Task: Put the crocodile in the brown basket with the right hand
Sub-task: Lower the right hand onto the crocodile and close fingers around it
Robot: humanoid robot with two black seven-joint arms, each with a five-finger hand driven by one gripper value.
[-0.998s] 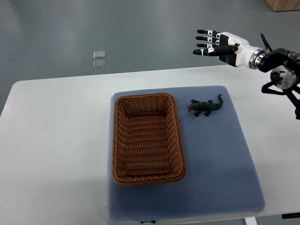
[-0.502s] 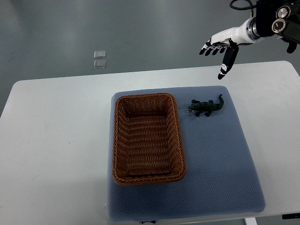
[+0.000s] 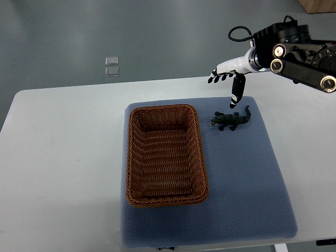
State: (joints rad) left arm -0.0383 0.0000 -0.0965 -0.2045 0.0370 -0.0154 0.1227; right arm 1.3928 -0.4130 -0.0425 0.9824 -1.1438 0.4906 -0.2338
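Observation:
A small dark green toy crocodile (image 3: 230, 120) lies on the blue mat (image 3: 247, 173), just right of the brown wicker basket (image 3: 135, 157), head toward the basket. The basket is rectangular with nothing in it. My right hand (image 3: 227, 81) hovers above and slightly behind the crocodile, white with black fingertips, fingers spread and pointing left, thumb hanging down toward the toy's tail. It holds nothing and does not touch the crocodile. The left arm is out of the picture.
The mat lies on a white table (image 3: 58, 152). Two small clear squares (image 3: 111, 66) lie on the grey floor beyond the far table edge. My black right forearm (image 3: 296, 47) reaches in from the upper right.
My right hand has moved left and lower, from beyond the table's far edge to just above the crocodile. The crocodile and basket have not moved.

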